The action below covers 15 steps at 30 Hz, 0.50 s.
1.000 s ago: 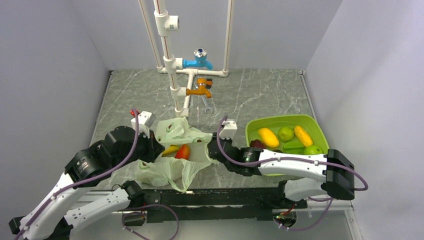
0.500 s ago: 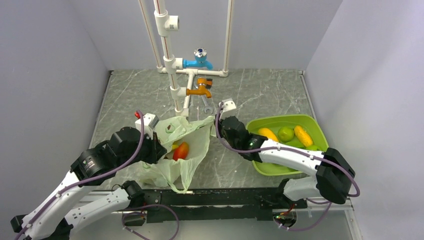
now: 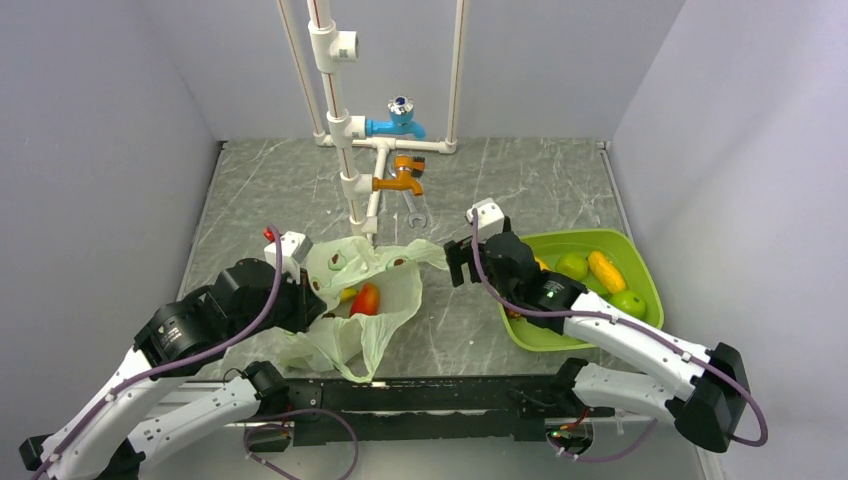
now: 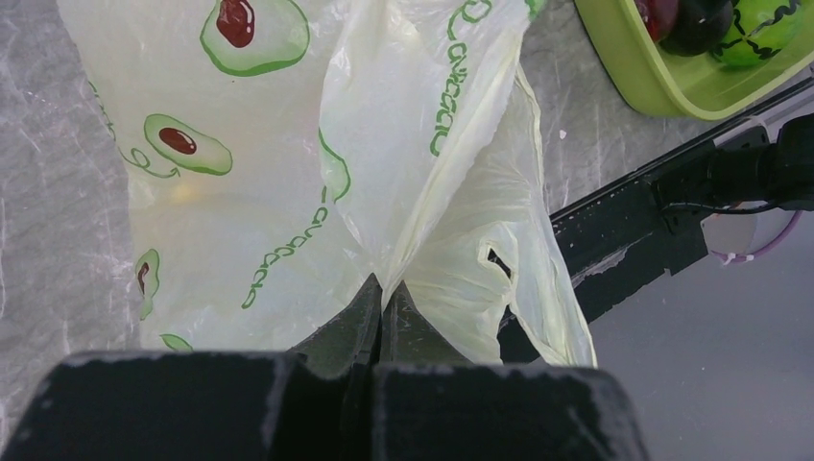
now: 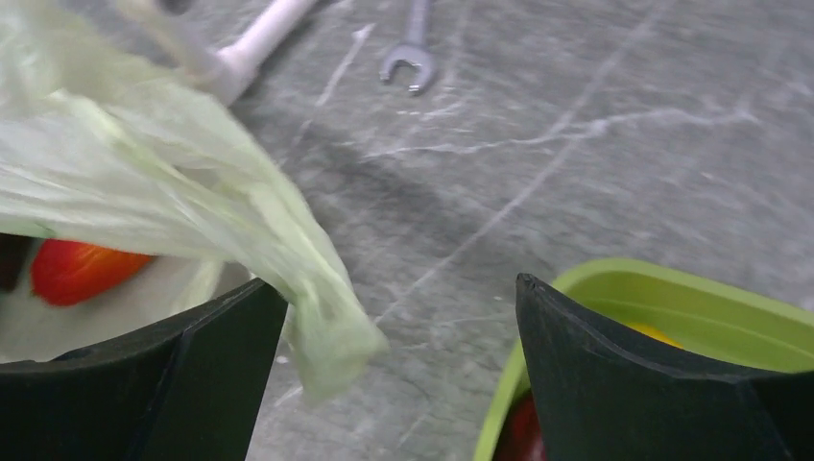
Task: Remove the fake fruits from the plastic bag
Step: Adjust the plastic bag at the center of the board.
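The pale green plastic bag (image 3: 372, 318) with avocado prints lies left of centre, mouth open. Inside it show a red fake fruit (image 3: 366, 299) and a yellow one (image 3: 347, 294). My left gripper (image 3: 312, 303) is shut on a fold of the plastic bag (image 4: 288, 192), its fingertips (image 4: 384, 288) pinching the film. My right gripper (image 3: 458, 263) hangs open between bag and tray, holding nothing. In the right wrist view a loose bag flap (image 5: 192, 182) droops beside its left finger (image 5: 206, 370), above the red fruit (image 5: 82, 269); the right gripper (image 5: 398, 283) stands wide.
A lime-green tray (image 3: 545, 335) at the right holds a green fruit (image 3: 572, 265), a yellow one (image 3: 605, 270) and another green one (image 3: 627, 302). White pipes with a blue tap (image 3: 398, 125) and an orange tap (image 3: 402, 180) stand behind, a wrench (image 3: 415, 210) by them.
My right gripper has opened, let go of the bag's edge and moved right toward the tray. The freed flap is dropping. The left gripper keeps its hold.
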### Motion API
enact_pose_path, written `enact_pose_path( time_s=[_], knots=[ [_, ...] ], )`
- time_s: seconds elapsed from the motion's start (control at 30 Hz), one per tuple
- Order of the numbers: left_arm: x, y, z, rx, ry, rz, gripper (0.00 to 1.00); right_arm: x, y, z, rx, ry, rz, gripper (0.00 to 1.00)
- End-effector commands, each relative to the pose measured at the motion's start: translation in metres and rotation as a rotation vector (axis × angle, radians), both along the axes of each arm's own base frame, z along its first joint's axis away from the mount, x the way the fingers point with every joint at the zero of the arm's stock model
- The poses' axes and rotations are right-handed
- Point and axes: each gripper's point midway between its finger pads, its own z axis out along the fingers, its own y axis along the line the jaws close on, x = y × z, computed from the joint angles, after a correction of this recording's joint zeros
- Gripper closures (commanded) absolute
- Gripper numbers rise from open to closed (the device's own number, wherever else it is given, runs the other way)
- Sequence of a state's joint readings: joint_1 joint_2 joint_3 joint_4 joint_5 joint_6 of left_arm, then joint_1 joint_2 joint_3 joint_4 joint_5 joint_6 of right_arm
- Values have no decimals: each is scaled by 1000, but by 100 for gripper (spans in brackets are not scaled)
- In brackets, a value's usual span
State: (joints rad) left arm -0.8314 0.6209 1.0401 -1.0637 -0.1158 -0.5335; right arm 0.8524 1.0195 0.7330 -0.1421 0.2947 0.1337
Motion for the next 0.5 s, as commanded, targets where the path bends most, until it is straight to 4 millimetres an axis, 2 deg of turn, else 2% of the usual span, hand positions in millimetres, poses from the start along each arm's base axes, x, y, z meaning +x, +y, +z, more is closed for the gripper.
enact_pose_path(
  time_s=[0.0,0.03,0.17,0.23,0.27,0.3,0.4,0.43,0.47],
  knots=[
    [4,5,9,5,-38,11,100,15,-46,11,-92,-16,-265,15],
    [3,4,9,3,-36,8,100,13,-42,9,-77,-9,-245,19],
    [1,2,10,-10,-29,0,100,4,-2,14,63,-8,-56,29],
    [0,3,9,-14,-24,1,100,3,9,15,122,-14,-22,34],
    [-1,2,10,-20,-23,0,100,4,12,14,145,-25,-22,40],
    [-2,1,10,-25,-22,-4,100,8,13,15,164,-40,-34,50],
    [-3,2,7,-23,-12,-2,100,25,7,12,159,-69,-135,89],
    [-3,4,7,-15,-7,6,100,39,-12,16,138,-101,-276,99],
    [-3,7,5,-5,-4,20,100,49,-31,18,115,-121,-412,100]
  ],
)
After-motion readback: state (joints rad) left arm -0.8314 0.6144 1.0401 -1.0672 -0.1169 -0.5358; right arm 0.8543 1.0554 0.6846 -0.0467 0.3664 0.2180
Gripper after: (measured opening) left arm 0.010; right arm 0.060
